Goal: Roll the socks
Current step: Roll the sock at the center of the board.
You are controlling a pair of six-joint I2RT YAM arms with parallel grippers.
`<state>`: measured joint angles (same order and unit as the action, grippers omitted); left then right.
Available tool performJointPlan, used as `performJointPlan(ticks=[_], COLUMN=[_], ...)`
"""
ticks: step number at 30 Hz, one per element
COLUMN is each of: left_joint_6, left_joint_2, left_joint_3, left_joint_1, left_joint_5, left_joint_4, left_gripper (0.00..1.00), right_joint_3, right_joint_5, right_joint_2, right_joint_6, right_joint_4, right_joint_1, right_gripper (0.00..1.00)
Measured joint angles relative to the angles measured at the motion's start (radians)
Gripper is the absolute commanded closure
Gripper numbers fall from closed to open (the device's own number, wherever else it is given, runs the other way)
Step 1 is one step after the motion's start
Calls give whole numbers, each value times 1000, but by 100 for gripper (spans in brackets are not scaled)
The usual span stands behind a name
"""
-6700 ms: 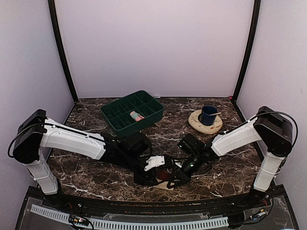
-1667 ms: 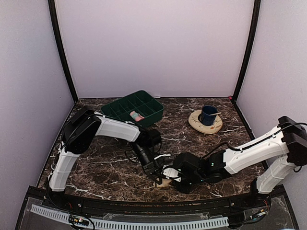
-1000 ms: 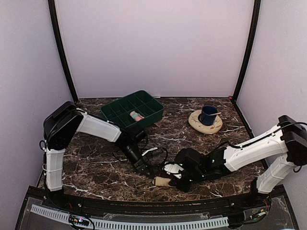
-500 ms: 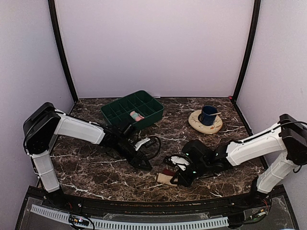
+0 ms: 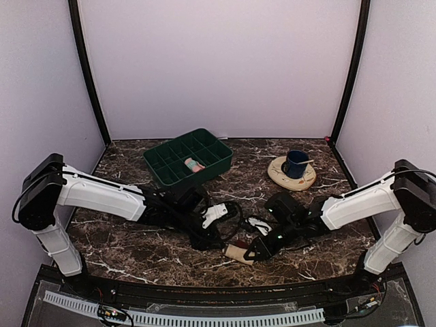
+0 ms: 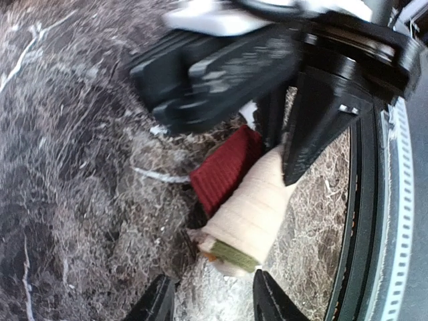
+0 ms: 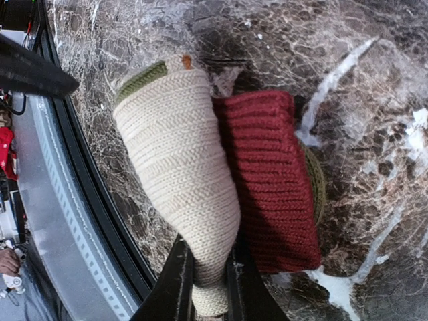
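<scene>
The rolled tan-beige sock (image 7: 180, 160), its maroon part alongside, lies on the desk (image 5: 122, 252) at lower centre of the top view. The right gripper (image 7: 208, 251) has its fingers clamped on the sock's narrow end. The left gripper (image 6: 210, 281) has its fingers apart, just short of the sock, holding nothing. The pink sock (image 5: 194, 164) sits in the green tray (image 5: 155, 172), upper left of centre.

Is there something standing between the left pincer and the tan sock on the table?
Nothing visible does. The left pincer stands open just short of the tan sock, at its green-cuffed end, with only bare marble table between them. The right pincer is shut on the sock's far end, beyond it.
</scene>
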<state>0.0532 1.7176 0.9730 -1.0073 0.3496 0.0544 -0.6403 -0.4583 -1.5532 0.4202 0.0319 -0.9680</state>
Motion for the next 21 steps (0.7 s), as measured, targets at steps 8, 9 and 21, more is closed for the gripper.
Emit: performJointPlan(ticks=[8, 9, 21], left_joint_6=[125, 138, 278], left_joint_2=[-7, -6, 36], left_joint_3=[1, 1, 5], left_joint_1=[-85, -96, -212], left_joint_5=[-148, -161, -336], left_joint_4=[2, 4, -40], left_gripper=[52, 52, 51], right_joint_3=[14, 14, 21], right_joint_5=[-74, -84, -179], right_joint_2=[-20, -26, -70], right_joint_6=[38, 43, 76], right_joint_4=[-33, -38, -89], right_joint_1=[35, 37, 60], right_gripper=[100, 100, 100])
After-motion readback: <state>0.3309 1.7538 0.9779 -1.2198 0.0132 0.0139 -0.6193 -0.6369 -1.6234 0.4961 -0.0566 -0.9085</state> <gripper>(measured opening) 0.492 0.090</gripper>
